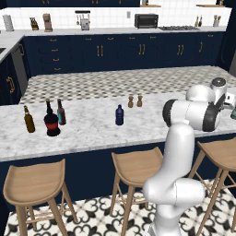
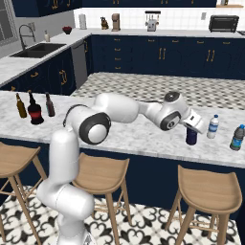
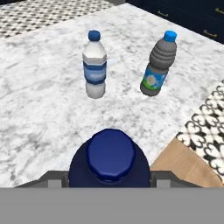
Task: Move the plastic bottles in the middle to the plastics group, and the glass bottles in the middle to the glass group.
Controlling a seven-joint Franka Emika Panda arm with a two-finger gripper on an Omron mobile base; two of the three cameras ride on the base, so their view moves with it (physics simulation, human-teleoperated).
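Two fingers (image 3: 109,178) clamp the dark blue bottle (image 3: 109,159); pale water bottle (image 3: 95,65) stands near.

Open marble worktop (image 3: 39,100) ahead of the claw (image 3: 109,181), with a dark blue bottle (image 3: 109,164) between the fingers, blocking the near centre. Beyond, a pale water bottle (image 3: 94,65) and a grey bottle (image 3: 158,65), upright, apart from each other, a clear lane between them. Wide bare marble left of the water bottle. At right, worktop edge and a wooden stool (image 3: 183,164) below. Far along the worktop: a second blue bottle (image 1: 119,115), two small shakers (image 1: 135,101), then a tight cluster of round black bottle (image 1: 51,120), amber bottle (image 1: 29,120) and dark slim bottle (image 1: 61,113), with broad free marble between
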